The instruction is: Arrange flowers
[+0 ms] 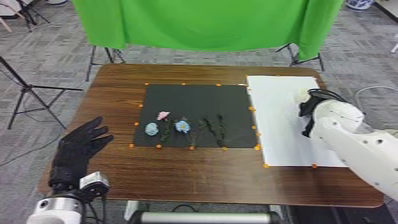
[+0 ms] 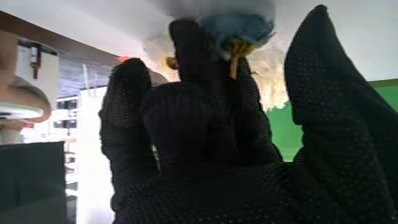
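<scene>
Lying on the black mat [image 1: 200,97]: pink flower [image 1: 163,115], pale blue flower [image 1: 151,129], bluer flower [image 1: 182,126] with a yellowish centre, thin dark stems [image 1: 221,131]. Left hand [image 1: 82,144] left of mat, fingers loosely apart. Right hand [image 1: 308,108] right of mat, over white sheet [image 1: 275,120]. Right wrist view adds a fuller blue bloom [image 2: 238,27], yellowish base, by mostly straight fingers, thumb apart; can't tell if gripped.

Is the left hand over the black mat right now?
No, in the head view the left hand is over the wooden table, left of the black mat.
</scene>
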You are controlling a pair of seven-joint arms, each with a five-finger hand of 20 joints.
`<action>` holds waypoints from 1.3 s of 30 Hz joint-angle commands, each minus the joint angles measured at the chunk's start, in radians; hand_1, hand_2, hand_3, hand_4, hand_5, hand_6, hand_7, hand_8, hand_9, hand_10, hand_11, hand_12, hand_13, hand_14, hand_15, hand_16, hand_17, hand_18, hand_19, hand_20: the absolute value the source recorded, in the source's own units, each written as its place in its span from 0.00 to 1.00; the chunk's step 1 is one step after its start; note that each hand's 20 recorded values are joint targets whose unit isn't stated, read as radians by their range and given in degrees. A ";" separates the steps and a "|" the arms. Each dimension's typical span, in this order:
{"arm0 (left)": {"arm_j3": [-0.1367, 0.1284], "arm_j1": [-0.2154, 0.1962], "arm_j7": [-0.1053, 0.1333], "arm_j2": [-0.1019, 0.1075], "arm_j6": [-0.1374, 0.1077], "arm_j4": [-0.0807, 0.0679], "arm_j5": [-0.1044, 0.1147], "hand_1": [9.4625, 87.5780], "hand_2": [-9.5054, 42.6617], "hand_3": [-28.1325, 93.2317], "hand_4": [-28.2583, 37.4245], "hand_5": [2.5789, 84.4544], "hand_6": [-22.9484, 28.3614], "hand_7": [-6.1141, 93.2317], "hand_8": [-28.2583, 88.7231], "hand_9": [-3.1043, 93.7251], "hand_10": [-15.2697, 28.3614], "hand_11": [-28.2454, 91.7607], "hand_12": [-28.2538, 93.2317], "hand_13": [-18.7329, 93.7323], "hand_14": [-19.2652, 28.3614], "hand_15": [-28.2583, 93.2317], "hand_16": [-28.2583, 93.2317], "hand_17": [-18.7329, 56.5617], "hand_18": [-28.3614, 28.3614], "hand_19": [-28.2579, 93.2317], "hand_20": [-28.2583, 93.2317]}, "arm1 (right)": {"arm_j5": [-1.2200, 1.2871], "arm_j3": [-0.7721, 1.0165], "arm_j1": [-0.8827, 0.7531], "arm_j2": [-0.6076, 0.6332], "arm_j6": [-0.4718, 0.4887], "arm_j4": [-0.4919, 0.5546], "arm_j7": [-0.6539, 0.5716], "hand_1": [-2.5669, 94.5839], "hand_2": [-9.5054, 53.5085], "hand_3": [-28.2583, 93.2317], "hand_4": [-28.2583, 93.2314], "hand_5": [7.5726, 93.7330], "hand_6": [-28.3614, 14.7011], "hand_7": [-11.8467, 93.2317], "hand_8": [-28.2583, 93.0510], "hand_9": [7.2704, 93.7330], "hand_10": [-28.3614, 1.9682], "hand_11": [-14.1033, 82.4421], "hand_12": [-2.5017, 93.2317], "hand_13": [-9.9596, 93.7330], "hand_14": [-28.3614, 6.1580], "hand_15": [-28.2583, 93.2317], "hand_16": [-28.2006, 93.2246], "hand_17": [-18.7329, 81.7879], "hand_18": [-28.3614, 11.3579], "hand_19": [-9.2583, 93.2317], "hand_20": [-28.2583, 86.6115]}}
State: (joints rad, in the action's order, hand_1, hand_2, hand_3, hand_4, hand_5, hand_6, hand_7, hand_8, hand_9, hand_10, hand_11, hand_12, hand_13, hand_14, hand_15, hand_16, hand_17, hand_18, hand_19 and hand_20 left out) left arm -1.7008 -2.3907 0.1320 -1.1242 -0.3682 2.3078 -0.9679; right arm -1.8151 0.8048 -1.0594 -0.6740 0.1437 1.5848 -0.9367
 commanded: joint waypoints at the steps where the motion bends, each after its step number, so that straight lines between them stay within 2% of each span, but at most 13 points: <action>1: 0.002 -0.002 -0.015 -0.008 0.012 -0.003 -0.007 0.21 0.33 0.90 0.16 0.47 0.69 0.20 0.16 0.41 0.82 0.49 0.30 0.42 0.97 0.71 0.14 0.16 0.93 0.79 0.17 | -0.048 -0.053 -0.007 -0.009 -0.025 0.002 0.011 0.52 0.00 0.89 0.00 0.71 0.66 0.41 0.18 0.83 0.56 0.36 0.26 0.85 0.65 0.91 0.33 0.54 0.16 1.00 0.40; 6: 0.000 -0.009 -0.013 -0.008 0.009 -0.001 -0.006 0.21 0.33 0.90 0.16 0.47 0.69 0.20 0.16 0.41 0.82 0.49 0.30 0.42 0.97 0.71 0.14 0.16 0.93 0.80 0.17 | -0.067 -0.057 -0.020 -0.002 -0.052 0.016 0.008 0.58 0.00 0.88 0.00 0.82 0.68 0.43 0.22 0.96 0.66 0.28 0.36 0.89 0.69 0.89 0.34 0.57 0.17 1.00 0.41; 11: -0.007 -0.016 -0.016 -0.011 0.008 0.003 -0.005 0.21 0.33 0.90 0.16 0.47 0.69 0.20 0.16 0.41 0.82 0.49 0.30 0.42 0.97 0.71 0.14 0.16 0.93 0.80 0.17 | -0.090 -0.012 -0.044 -0.015 -0.112 0.062 0.017 0.61 0.00 0.89 0.00 0.84 0.66 0.43 0.23 0.98 0.70 0.28 0.39 0.90 0.73 0.89 0.35 0.58 0.17 1.00 0.41; 16: -0.011 -0.021 -0.014 -0.007 0.003 0.008 -0.004 0.21 0.33 0.90 0.16 0.47 0.69 0.19 0.16 0.41 0.82 0.49 0.30 0.42 0.97 0.71 0.14 0.16 0.93 0.80 0.17 | -0.123 0.022 -0.041 -0.041 -0.122 0.139 0.057 0.61 0.00 0.90 0.00 0.85 0.65 0.42 0.23 0.98 0.70 0.28 0.39 0.91 0.74 0.89 0.35 0.58 0.17 1.00 0.42; 17: -0.013 -0.021 -0.019 -0.010 0.006 0.009 -0.008 0.21 0.33 0.90 0.16 0.47 0.69 0.19 0.16 0.41 0.82 0.49 0.30 0.42 0.98 0.71 0.14 0.16 0.93 0.80 0.17 | -0.127 0.028 -0.041 -0.048 -0.126 0.156 0.066 0.61 0.00 0.90 0.00 0.85 0.65 0.42 0.24 0.98 0.70 0.28 0.39 0.91 0.74 0.89 0.35 0.58 0.17 1.00 0.42; 24: -0.019 -0.029 -0.017 -0.005 -0.001 0.014 -0.004 0.21 0.33 0.90 0.16 0.47 0.69 0.20 0.16 0.41 0.82 0.49 0.30 0.42 0.98 0.71 0.14 0.16 0.94 0.80 0.17 | -0.115 0.022 0.003 -0.160 -0.115 0.231 0.140 0.61 0.00 0.91 0.00 0.86 0.64 0.42 0.24 0.99 0.67 0.28 0.39 0.92 0.74 0.89 0.35 0.59 0.16 1.00 0.43; 34: -0.026 -0.023 -0.016 0.003 -0.003 0.016 -0.004 0.21 0.33 0.90 0.15 0.47 0.69 0.20 0.16 0.41 0.82 0.49 0.30 0.42 0.98 0.71 0.14 0.16 0.94 0.80 0.16 | -0.100 -0.117 0.084 -0.402 -0.111 0.172 0.173 0.61 0.00 0.91 0.00 0.86 0.64 0.41 0.25 0.99 0.67 0.28 0.40 0.92 0.75 0.89 0.36 0.59 0.16 1.00 0.43; 35: -0.029 -0.019 -0.019 0.002 0.004 0.013 -0.007 0.21 0.33 0.90 0.15 0.47 0.69 0.20 0.16 0.41 0.82 0.49 0.30 0.42 0.98 0.71 0.14 0.16 0.93 0.80 0.16 | -0.100 -0.130 0.082 -0.420 -0.114 0.163 0.167 0.61 0.00 0.91 0.00 0.86 0.64 0.41 0.25 0.99 0.67 0.28 0.40 0.92 0.75 0.89 0.36 0.59 0.16 1.00 0.43; 39: -0.029 -0.009 -0.021 0.007 0.007 0.009 -0.006 0.21 0.33 0.90 0.15 0.48 0.69 0.20 0.16 0.41 0.83 0.49 0.30 0.43 0.98 0.71 0.14 0.16 0.94 0.80 0.16 | -0.107 -0.157 0.057 -0.478 -0.099 0.139 0.161 0.61 0.00 0.91 0.00 0.86 0.64 0.41 0.25 0.99 0.67 0.29 0.40 0.92 0.75 0.89 0.36 0.59 0.16 1.00 0.43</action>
State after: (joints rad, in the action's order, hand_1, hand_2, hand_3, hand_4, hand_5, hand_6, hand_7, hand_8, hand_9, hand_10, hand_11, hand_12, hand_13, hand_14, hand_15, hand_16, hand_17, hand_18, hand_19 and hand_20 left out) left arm -1.7241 -2.4019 0.1226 -1.1245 -0.3672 2.3161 -0.9693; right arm -1.9145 0.6981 -0.9637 -1.0154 0.0343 1.7439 -0.7824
